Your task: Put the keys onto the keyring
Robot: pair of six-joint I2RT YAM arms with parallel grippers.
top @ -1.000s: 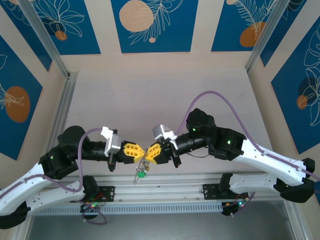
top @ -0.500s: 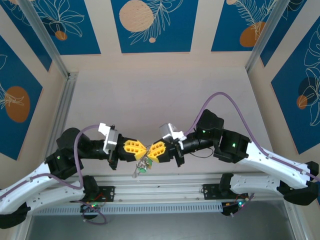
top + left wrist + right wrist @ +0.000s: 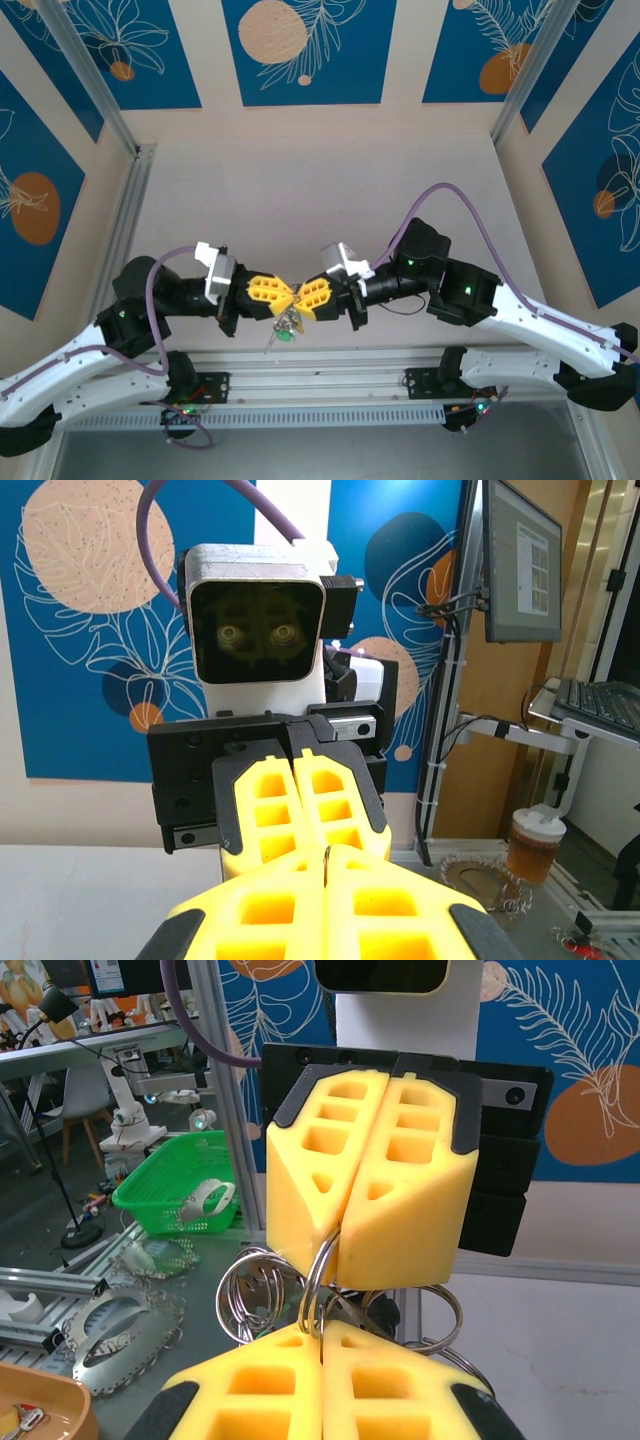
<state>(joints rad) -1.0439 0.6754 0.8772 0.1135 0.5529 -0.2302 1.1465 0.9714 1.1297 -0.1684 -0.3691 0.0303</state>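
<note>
Currently mid-threading: left hand (image 3: 280, 296) and right hand (image 3: 300, 298) meet tip to tip above desk (image 3: 300, 200) near edge, both clamped on keyring (image 3: 318, 1265); keys (image 3: 285, 335) dangle beneath. Next likely needs a fine slide along the wire.

L gripper (image 3: 327, 872) & R gripper (image 3: 308, 825) closed tip-to-tip, keyring (image 3: 327, 854) between.

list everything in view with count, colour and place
keyring: several overlapping loops, silver, pinched between left claw and right claw
keys: count unclear, silver with a green tag, hanging under the claws
table: one, pale, below the claws
wall panels: several, blue with orange discs, around the table
basket: one, green, background beyond the table
left claw: one, yellow fingers, shut on the keyring
right claw: one, yellow fingers, shut on the keyring, facing the left
</note>
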